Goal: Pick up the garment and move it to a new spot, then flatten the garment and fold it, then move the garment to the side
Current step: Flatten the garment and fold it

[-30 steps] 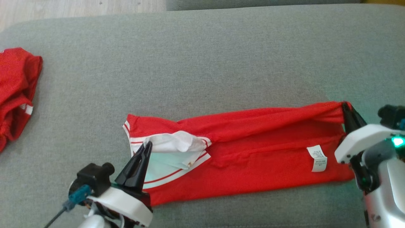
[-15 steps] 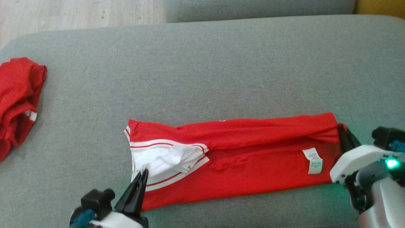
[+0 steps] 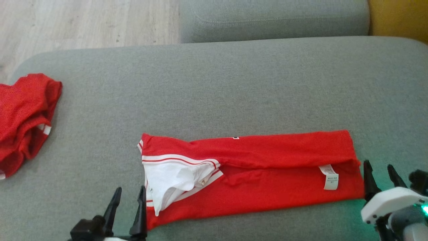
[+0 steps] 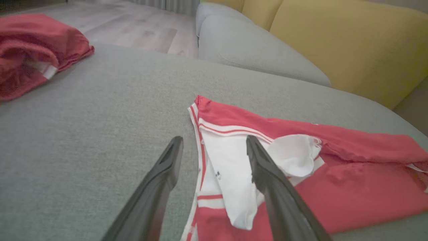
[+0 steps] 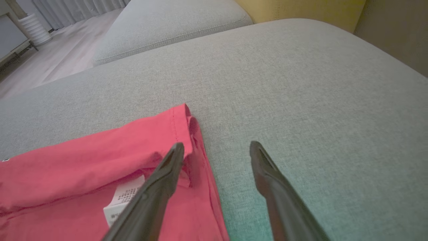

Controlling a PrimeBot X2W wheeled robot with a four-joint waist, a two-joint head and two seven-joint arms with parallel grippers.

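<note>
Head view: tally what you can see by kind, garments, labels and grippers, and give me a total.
Red garments: 2, the folded garment and the bunched garment at the left.
Care label: 1.
Grippers: 2, the left gripper and the right gripper, both open.
Total: 5.

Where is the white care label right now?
In the head view the white care label lies on the red garment near its right end, just left of the open right hand.
</note>
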